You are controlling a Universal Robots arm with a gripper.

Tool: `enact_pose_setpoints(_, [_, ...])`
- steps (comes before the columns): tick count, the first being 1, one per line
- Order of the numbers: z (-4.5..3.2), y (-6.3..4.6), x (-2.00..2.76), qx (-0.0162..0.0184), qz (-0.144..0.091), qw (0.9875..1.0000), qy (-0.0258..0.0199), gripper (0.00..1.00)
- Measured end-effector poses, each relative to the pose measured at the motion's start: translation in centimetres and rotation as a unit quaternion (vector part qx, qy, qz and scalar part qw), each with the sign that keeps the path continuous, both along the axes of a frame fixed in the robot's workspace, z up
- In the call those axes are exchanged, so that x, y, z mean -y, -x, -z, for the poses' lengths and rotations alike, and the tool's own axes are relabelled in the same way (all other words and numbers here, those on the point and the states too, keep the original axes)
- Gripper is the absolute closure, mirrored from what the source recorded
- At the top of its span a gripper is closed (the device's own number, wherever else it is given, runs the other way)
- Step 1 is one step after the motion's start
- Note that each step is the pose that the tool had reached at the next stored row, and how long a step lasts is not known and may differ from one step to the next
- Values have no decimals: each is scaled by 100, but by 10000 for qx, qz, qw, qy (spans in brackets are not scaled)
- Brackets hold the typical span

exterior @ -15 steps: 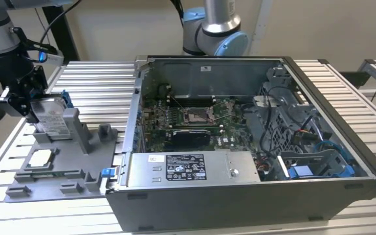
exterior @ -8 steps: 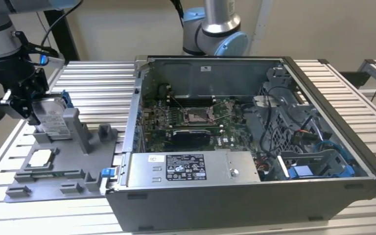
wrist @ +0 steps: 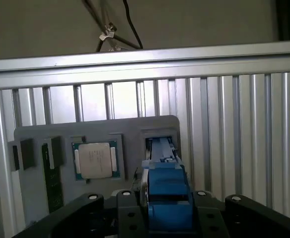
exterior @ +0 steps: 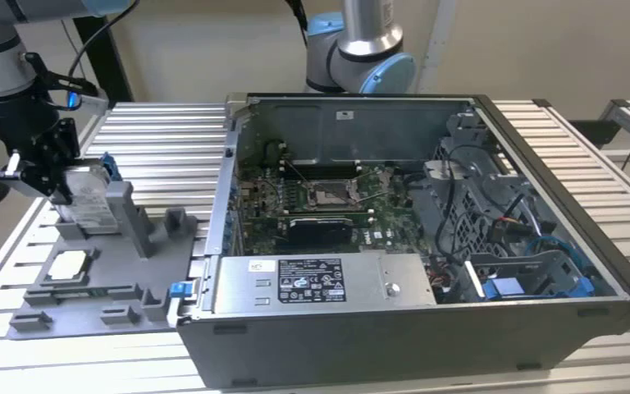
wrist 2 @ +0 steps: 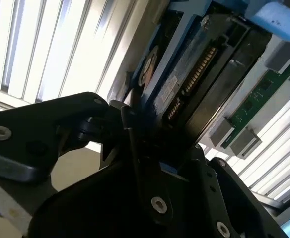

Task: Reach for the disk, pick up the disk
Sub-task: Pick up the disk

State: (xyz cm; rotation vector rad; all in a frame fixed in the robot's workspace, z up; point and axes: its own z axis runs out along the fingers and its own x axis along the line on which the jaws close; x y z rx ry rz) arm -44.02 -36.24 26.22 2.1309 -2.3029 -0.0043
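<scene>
Now gripper clamped on disk, blue frame between fingers; disk upright on edge over grey holder tray, exterior view's left of open computer case.

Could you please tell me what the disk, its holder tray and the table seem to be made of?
The disk: silvery metal body with a dull sheen, white paper-like label; its edge frame looks like smooth blue plastic. The holder tray: matte grey, moulded shapes, probably plastic. The table: ribbed, bright, reflective slats, likely aluminium.
</scene>
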Motion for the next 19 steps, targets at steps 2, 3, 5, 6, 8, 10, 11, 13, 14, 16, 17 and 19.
enact_pose_setpoints(2, [0, 0, 0, 0, 0, 10000, -8, 100])
enact_pose_setpoints(3, [0, 0, 0, 0, 0, 10000, -12, 100])
enact_pose_setpoints(5, [0, 0, 0, 0, 0, 10000, -20, 100])
enact_pose_setpoints(6, [0, 0, 0, 1, 0, 10000, -24, 100])
enact_pose_setpoints(8, [0, 0, 0, 0, 0, 10000, -32, 100])
enact_pose_setpoints(10, [0, 0, 0, 0, 0, 10000, -40, 100])
enact_pose_setpoints(11, [0, 0, 0, 0, 0, 10000, -44, 100])
enact_pose_setpoints(13, [0, 0, 0, 0, 0, 10000, -52, 100])
enact_pose_setpoints(14, [1, 0, 0, 1, 0, 10000, -56, 100])
enact_pose_setpoints(16, [0, 0, 0, 0, 0, 10000, -64, 100])
enact_pose_setpoints(17, [0, 0, 0, 0, 0, 10000, -68, 100])
enact_pose_setpoints(19, [0, 0, 0, 0, 0, 10000, -76, 100])
